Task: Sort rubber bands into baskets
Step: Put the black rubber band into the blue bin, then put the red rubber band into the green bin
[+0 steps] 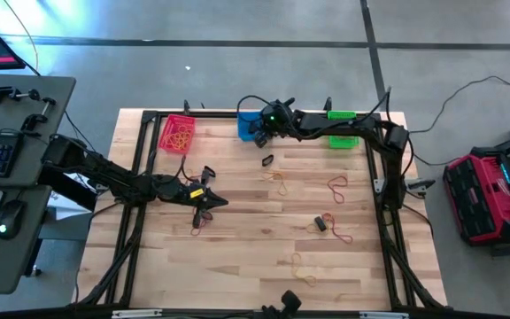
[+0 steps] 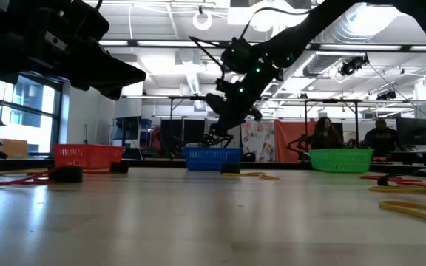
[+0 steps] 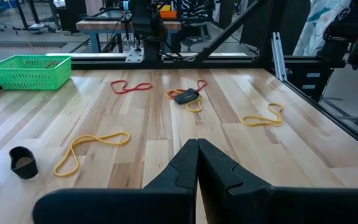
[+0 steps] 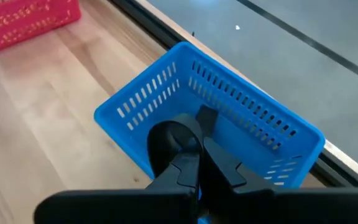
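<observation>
My right gripper point(image 4: 199, 148) hangs over the blue basket point(image 4: 241, 124) at the table's far edge, shut on a thick black rubber band point(image 4: 166, 138). In the high view it point(image 1: 259, 135) reaches in from the right. The red-pink basket point(image 1: 177, 133), with bands inside, stands left of the blue one. The green basket point(image 1: 343, 129) stands to its right, partly under the arm. My left gripper point(image 1: 220, 201) waits shut, left of centre and above the table. Loose bands lie on the wood: black point(image 1: 267, 160), yellow point(image 1: 278, 178), red point(image 1: 336, 186). My right gripper pinches the black band between its two fingertips, at one side of the loop point(image 4: 185, 144). The rest of the loop stands out beside the fingers. The fingers slant down from the table's right and near side. The band is lifted clear, above the blue basket's inside.
More bands lie toward the near right: a black one point(image 1: 320, 223), a red one point(image 1: 340, 234), a yellow one point(image 1: 302, 268), and an orange one point(image 1: 197, 227) near my left gripper. A black frame point(image 1: 381, 177) borders the table. People point(image 2: 324, 133) sit in the room behind.
</observation>
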### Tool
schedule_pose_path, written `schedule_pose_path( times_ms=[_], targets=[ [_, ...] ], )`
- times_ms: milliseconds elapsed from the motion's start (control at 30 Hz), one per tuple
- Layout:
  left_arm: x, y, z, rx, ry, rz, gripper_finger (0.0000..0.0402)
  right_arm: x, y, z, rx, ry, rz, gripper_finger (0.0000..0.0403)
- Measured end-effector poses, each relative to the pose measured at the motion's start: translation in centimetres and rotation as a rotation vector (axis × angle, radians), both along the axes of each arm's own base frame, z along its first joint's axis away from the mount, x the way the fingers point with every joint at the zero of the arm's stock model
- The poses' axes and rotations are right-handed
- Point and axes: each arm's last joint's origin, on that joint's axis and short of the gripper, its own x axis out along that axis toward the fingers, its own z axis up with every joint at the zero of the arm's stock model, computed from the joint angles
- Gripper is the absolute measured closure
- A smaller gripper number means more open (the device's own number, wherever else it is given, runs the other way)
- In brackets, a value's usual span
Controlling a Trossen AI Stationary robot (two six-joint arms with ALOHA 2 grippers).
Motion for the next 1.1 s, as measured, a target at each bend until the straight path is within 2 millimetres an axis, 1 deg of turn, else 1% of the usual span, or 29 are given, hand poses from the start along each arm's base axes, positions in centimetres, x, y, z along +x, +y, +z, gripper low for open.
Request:
schedule_pose_path(
  times_ms=[100, 233, 433, 600, 733, 867, 967, 1033, 1100],
  targets=[
    [0.0, 0.0, 0.0, 0.001, 0.000, 0.000, 0.0402, -0.2, -0.3, 0.0, 0.012, -0.010, -0.022, 0.0402],
    [0.0, 0.0, 0.0, 0.001, 0.000, 0.000, 0.0402, -0.3, -0.8, -0.3, 0.019, -0.011, -0.040, 0.0387],
    [0.0, 0.0, 0.0, 0.000, -0.001, 0.000, 0.0402, -0.5, -2.2, -1.8, 0.027, 0.006, -0.060, 0.0367],
    [0.0, 0.0, 0.0, -0.001, 0.002, -0.001, 0.0402, -1.1, -3.3, -2.0, 0.073, -0.017, -0.077, 0.0363],
    [0.0, 0.0, 0.0, 0.008, 0.000, -0.002, 0.0401, -1.5, -3.8, -2.0, 0.123, -0.047, -0.077, 0.0363],
    [0.0, 0.0, 0.0, 0.008, -0.001, -0.002, 0.0401, -1.6, -3.9, -2.1, 0.128, -0.040, -0.080, 0.0363],
    [0.0, 0.0, 0.0, 0.009, 0.000, -0.002, 0.0401, -1.6, -3.7, -2.0, 0.140, -0.024, -0.022, 0.0365],
    [0.0, 0.0, 0.0, 0.009, 0.000, -0.002, 0.0402, -1.8, -3.4, -1.4, 0.151, -0.006, 0.012, 0.0379],
    [0.0, 0.0, 0.0, 0.009, 0.002, -0.002, 0.0401, -1.9, -2.6, -0.2, 0.118, 0.015, 0.030, 0.0396]
  ],
)
